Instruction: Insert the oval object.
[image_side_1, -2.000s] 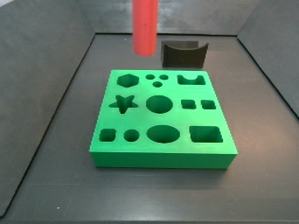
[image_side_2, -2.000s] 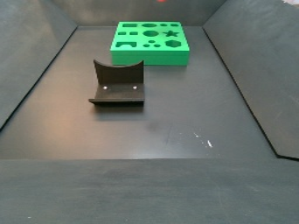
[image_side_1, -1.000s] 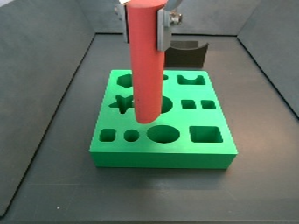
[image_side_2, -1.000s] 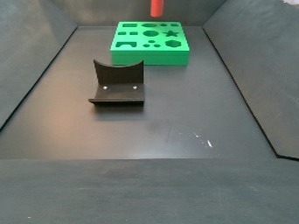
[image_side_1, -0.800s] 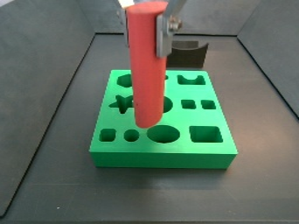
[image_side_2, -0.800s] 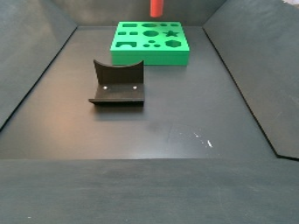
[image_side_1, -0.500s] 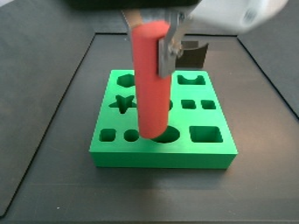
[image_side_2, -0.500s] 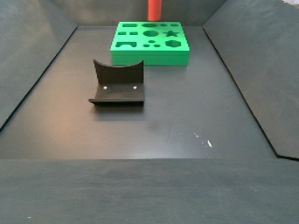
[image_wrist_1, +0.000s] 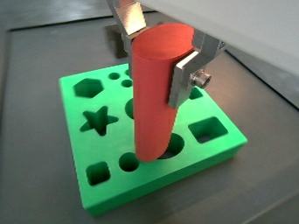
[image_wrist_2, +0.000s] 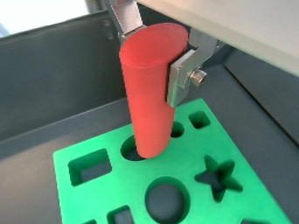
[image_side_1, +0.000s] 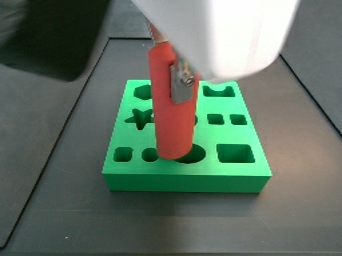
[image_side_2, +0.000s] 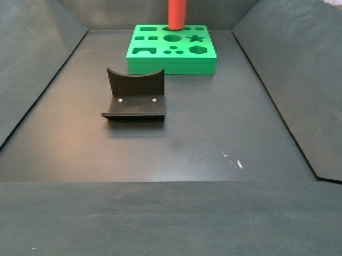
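Note:
The oval object (image_side_1: 170, 110), a long red-salmon peg, stands upright over the green block (image_side_1: 187, 178). My gripper (image_wrist_1: 158, 51) is shut on its upper end, with the silver fingers (image_wrist_1: 183, 77) on either side. The peg's lower end sits at the mouth of the oval hole (image_wrist_1: 170, 147) in the block's front row; how deep it reaches I cannot tell. Both wrist views show the peg (image_wrist_2: 149, 96) and the block (image_wrist_2: 251, 206) from above. In a side view the peg (image_side_2: 175, 12) rises from the block (image_side_2: 201, 62) at the far end.
The green block has several other holes, among them a star (image_wrist_1: 96, 121), a large square (image_wrist_1: 208, 129) and a round hole (image_wrist_2: 165, 199). The dark fixture (image_side_2: 134, 96) stands on the floor behind the block. Grey walls (image_side_2: 40, 70) enclose the floor.
The peg has come down and slightly forward, from above the block's middle to the oval hole. The arm's white body has dropped into a side view.

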